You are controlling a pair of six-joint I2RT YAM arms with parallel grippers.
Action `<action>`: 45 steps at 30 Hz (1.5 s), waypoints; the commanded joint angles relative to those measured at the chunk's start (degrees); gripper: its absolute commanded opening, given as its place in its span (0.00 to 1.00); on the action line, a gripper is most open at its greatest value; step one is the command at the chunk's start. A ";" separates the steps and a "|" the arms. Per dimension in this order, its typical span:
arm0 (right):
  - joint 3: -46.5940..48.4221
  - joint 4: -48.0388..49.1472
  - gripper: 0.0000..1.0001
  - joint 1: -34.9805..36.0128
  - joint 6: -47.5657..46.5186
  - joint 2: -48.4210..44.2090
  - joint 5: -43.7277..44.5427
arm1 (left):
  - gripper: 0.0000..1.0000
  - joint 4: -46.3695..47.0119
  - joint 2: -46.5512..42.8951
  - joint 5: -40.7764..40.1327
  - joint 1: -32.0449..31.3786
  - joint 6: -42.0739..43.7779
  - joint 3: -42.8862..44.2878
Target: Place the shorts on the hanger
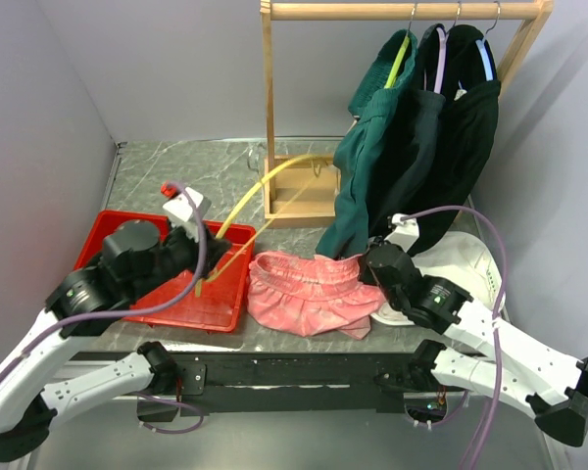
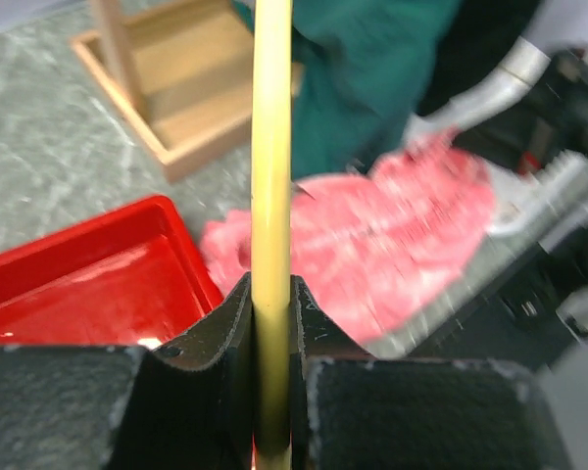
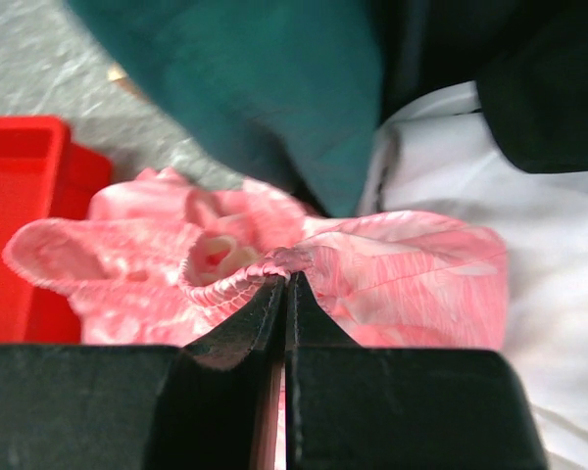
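Note:
The salmon-pink shorts lie crumpled on the table just right of the red tray. My right gripper is shut on the shorts' gathered waistband at their right end. The thin yellow hanger arcs from above the tray toward the wooden rack base. My left gripper is shut on the hanger's bar, holding it above the tray's right side. The shorts also show in the left wrist view, beyond the bar. The hanger's hook shows faintly near the rack post.
A wooden rack stands at the back middle with dark green garments hanging on green-yellow, purple and light-blue hangers. A white cloth lies at the right, under my right arm. Walls close in on left and right.

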 commanded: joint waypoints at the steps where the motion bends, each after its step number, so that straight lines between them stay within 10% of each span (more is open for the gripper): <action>1: -0.22 -0.47 0.00 -3.88 -1.04 0.61 2.26 | 0.01 -4.98 -2.97 10.00 -0.15 0.95 -0.96; 34: 3.46 1.12 0.00 -12.34 -14.66 -4.41 -11.28 | 0.01 -8.86 -4.83 21.53 -6.22 2.97 -0.79; 45: 14.80 -7.31 0.00 2.15 -16.52 1.39 -0.48 | 0.01 -2.54 -3.60 21.26 -6.22 9.73 -2.02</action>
